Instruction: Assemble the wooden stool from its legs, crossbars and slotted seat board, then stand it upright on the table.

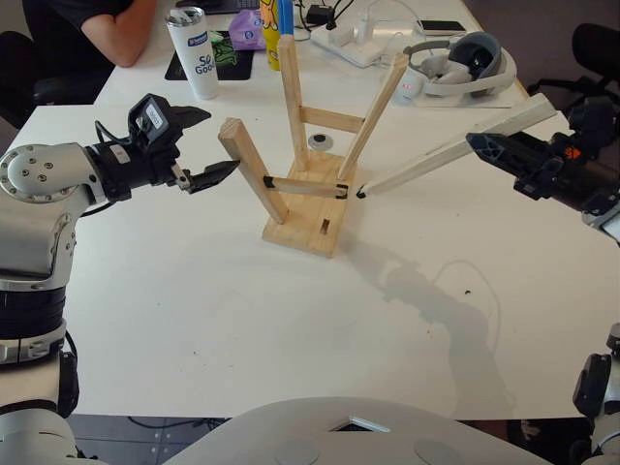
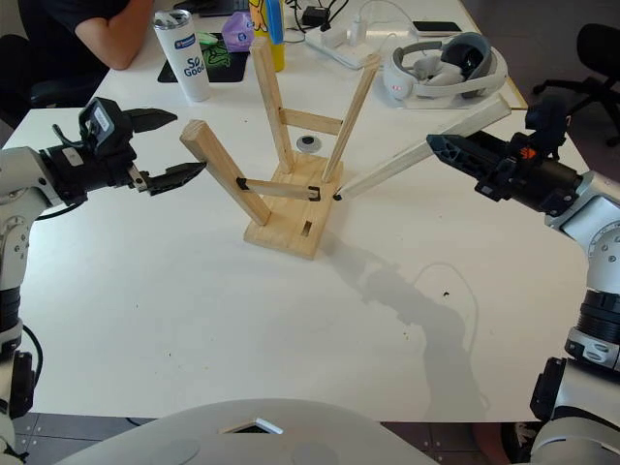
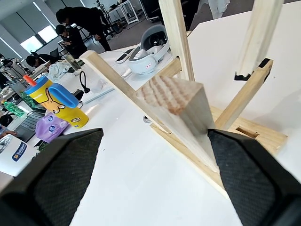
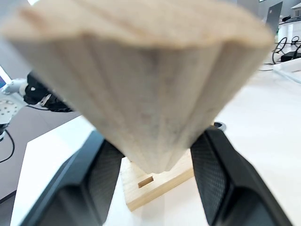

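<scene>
The slotted seat board (image 1: 302,231) lies flat mid-table with three legs in it. Two stand steep (image 1: 293,92) (image 1: 376,102) and are joined by a crossbar (image 1: 331,119). The third leg (image 1: 254,174) leans left, and a lower crossbar (image 1: 305,186) runs from it. My left gripper (image 1: 215,145) is open, its fingers (image 3: 61,174) on either side of that leaning leg's top end (image 3: 176,96) without touching. My right gripper (image 1: 481,143) is shut on the fourth leg (image 1: 441,153), held slanted above the table. That leg's low tip sits at the black bracket (image 1: 360,192) by the board.
Along the table's back edge stand a white tumbler (image 1: 194,53), a yellow bottle (image 1: 275,24), a power strip (image 1: 347,41) and a headset (image 1: 455,63). A small dark disc (image 1: 319,142) lies behind the board. A person's arm (image 1: 111,29) rests at the back left.
</scene>
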